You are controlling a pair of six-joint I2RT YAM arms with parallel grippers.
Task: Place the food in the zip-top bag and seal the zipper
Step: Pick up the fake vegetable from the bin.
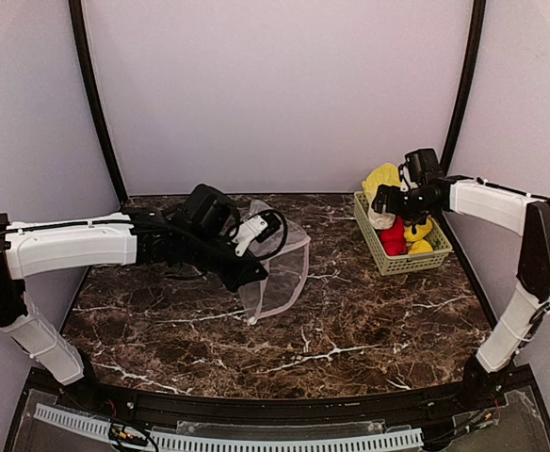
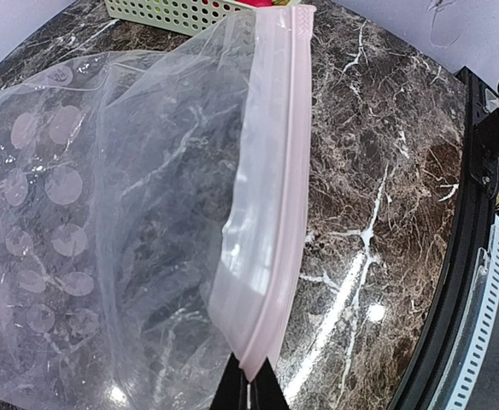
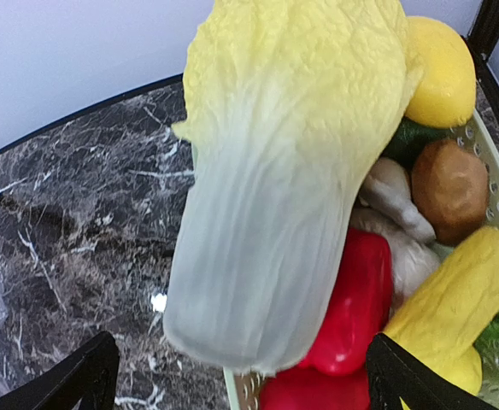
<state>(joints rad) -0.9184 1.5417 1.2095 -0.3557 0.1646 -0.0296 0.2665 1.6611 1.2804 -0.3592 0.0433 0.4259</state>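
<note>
Zip-top bag (image 1: 283, 256) sits left of centre on the marble table (image 1: 303, 363), clear and floppy, pale dots showing through it in the left wrist view. Left gripper (image 2: 248, 386) is pinched tight on the pink-white zipper (image 2: 271, 196), right at the strip's near end, and the strip runs away from the fingers towards the basket. Over on the right, the right gripper (image 1: 386, 201) hangs with jaws spread wide above the light green mesh basket (image 1: 402, 265). Yellow-white cabbage (image 3: 284, 171) stands between those fingers, leaning over the basket rim; no contact shows. Red pepper (image 3: 352, 299), a lemon (image 3: 442, 73) and a brown piece (image 3: 450, 188) lie packed beside it.
</note>
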